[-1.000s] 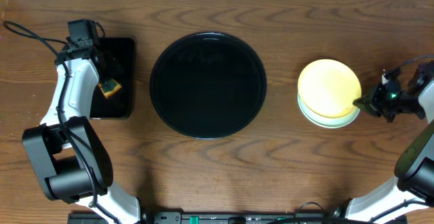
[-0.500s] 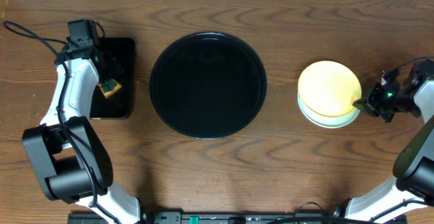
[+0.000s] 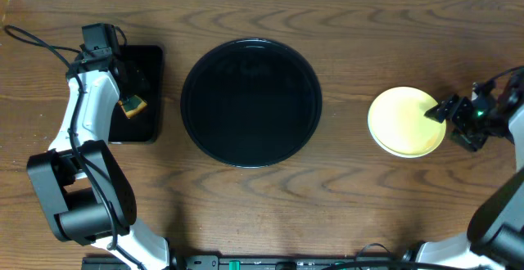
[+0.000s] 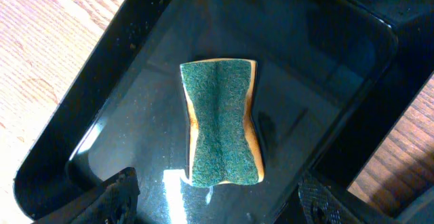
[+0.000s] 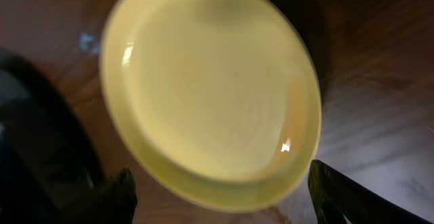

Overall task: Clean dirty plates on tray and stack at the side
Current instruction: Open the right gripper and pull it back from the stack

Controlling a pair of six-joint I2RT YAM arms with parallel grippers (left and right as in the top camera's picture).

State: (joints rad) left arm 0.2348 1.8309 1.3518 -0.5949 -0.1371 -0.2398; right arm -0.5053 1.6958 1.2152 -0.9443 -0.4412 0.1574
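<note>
Pale yellow plate [image 3: 407,123] found near right edge of tabletop, outside tray [image 3: 250,102]. Right gripper [image 3: 440,111], nearer of two, placed at its right rim, fingers seen apart; plate lies toward right edge.

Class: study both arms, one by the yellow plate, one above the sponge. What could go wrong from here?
1. The right gripper is open at the rim of the yellow plate; a sideways push could slide the plate across the table instead of lifting it.
2. The left gripper hangs open over the sponge in the rectangular tray; descending off-centre, a finger might hit the tray wall.
</note>
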